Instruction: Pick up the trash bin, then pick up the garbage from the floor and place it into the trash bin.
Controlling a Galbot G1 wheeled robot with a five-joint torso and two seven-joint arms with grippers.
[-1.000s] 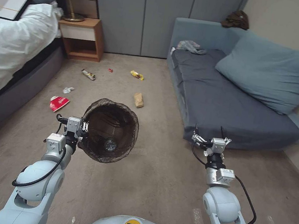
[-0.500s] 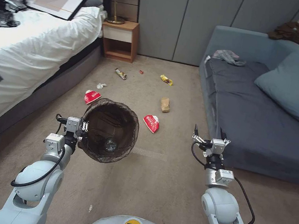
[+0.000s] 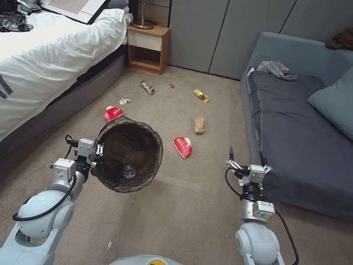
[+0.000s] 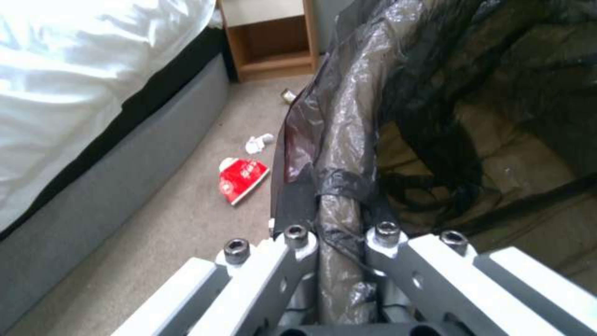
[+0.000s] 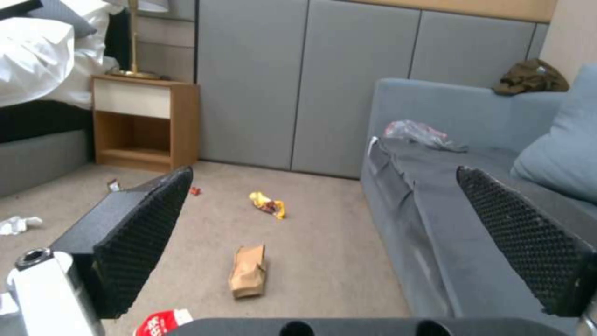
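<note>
My left gripper (image 3: pixel 99 151) is shut on the rim of the trash bin (image 3: pixel 155 147), holding it above the carpet; the left wrist view shows the jaws clamped on the bag-covered rim (image 4: pixel 339 219). A clear bottle (image 3: pixel 128 170) lies inside the bin. Garbage lies on the floor beyond: two red-and-white packets (image 3: pixel 183 146) (image 3: pixel 113 113), a brown paper bag (image 3: pixel 199 125), a yellow wrapper (image 3: pixel 201 95) and a shiny wrapper (image 3: pixel 147 87). My right gripper (image 3: pixel 245 157) hangs open and empty beside the sofa, facing the paper bag (image 5: pixel 249 271) and yellow wrapper (image 5: pixel 267 204).
A bed (image 3: pixel 42 55) with a heap of black bags (image 3: pixel 4 9) runs along the left. A wooden nightstand (image 3: pixel 147 48) stands at the back. The grey sofa (image 3: pixel 317 140) with a grey plastic bag (image 3: pixel 276 69) lines the right. Open carpet lies between them.
The whole picture has shifted to the right, so the camera has turned left. Both arms keep their pose with the bin held. A second red-and-white packet now shows right of the bin.
</note>
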